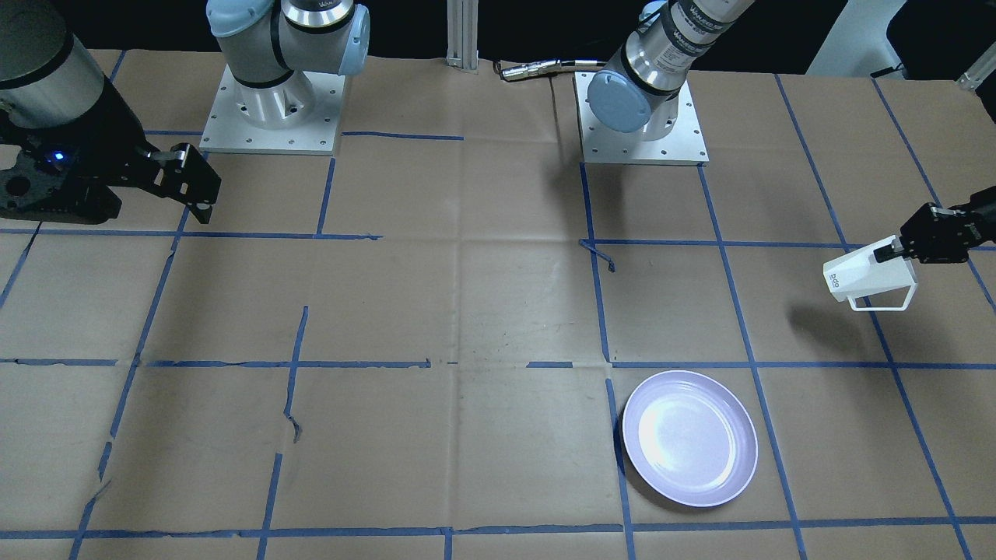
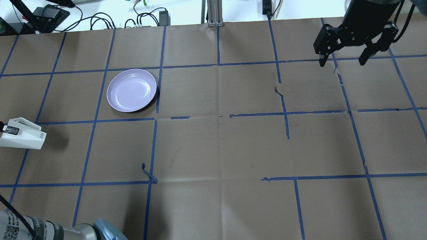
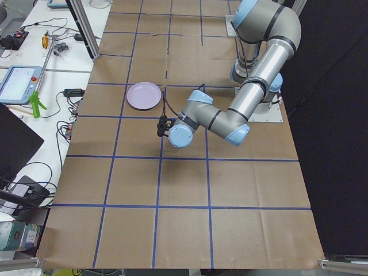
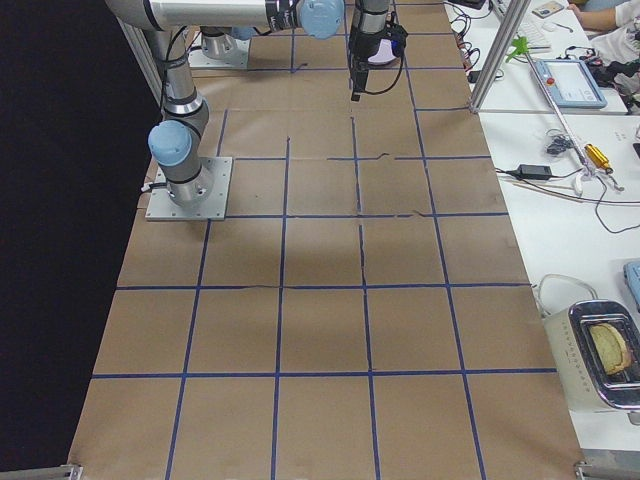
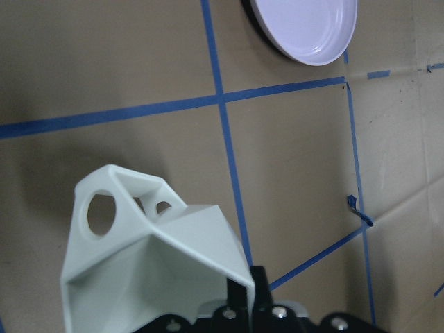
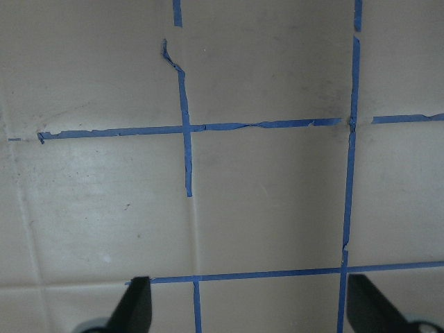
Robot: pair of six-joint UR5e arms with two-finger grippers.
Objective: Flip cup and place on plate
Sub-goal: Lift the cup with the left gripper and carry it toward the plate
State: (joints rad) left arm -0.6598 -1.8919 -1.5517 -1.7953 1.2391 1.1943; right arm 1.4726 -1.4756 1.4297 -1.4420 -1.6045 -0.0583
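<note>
well apart from the plate (image 1: 689, 438), the left tool (image 1: 887, 250) holds the cup (image 1: 860, 274) sideways above the table (image 1: 467, 311); farther off, the right tool (image 2: 342, 62) gapes wide.

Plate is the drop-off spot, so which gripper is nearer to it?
Left. The left gripper, jaws shut on the cup, hangs over the same table half as the plate; the right gripper, jaws open, is at the opposite end.
</note>
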